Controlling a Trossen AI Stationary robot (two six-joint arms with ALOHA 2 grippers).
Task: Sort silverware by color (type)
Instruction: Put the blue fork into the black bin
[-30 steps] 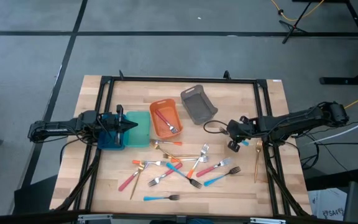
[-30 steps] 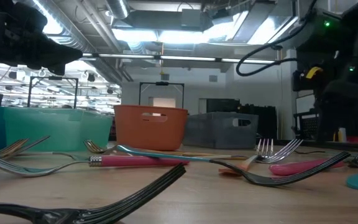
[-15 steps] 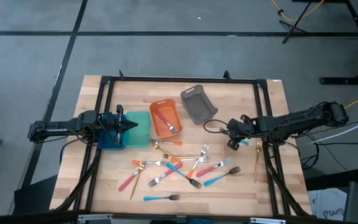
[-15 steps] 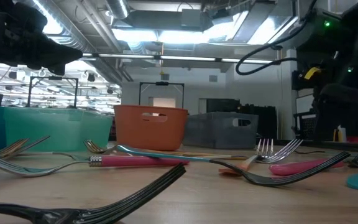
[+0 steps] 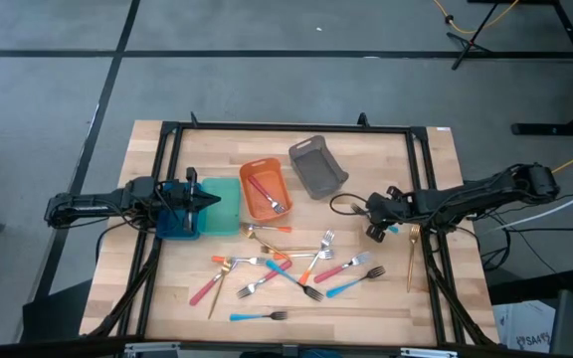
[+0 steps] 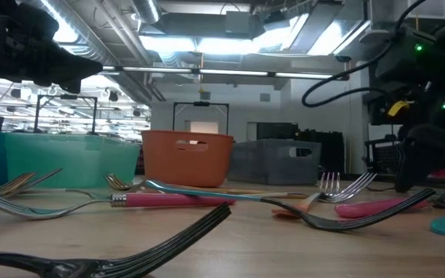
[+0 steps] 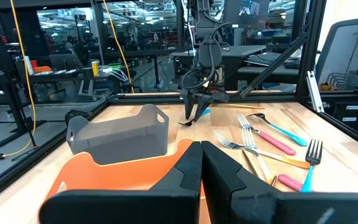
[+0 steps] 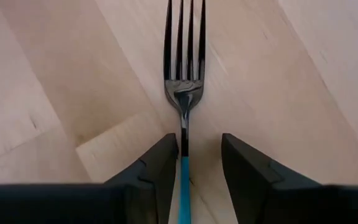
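**Right gripper straddles a blue-handled fork on the right side of the table**

The right gripper [image 5: 376, 231] is seen low over the light wooden table [image 5: 281, 133], just right of the scattered silverware. In the right wrist view its two dark fingers [image 8: 156, 167] stand parted, a gap showing on each side of the slim blue-handled metal fork [image 8: 183, 99] that lies flat on the wood between them, tines pointing away from the wrist. The fork is not gripped: the jaws are narrowly open around its neck.

The left gripper [image 5: 207, 200] is held over the teal plastic bin [image 5: 224, 212] at the left of the table, its fingers [image 7: 185, 174] pressed together with nothing between them.

The rest of the silverware [image 5: 296, 267], slim forks with red, orange, blue and gold handles, lies crossed in a loose heap on the near half of the table. One gold utensil [image 5: 412, 254] lies apart by the right frame rail. A red-handled fork [image 5: 268, 196] is seen inside the orange plastic bin [image 5: 249, 187], which stands beside the teal one. A tilted grey plastic bin [image 5: 318, 167] sits just right of the orange bin.
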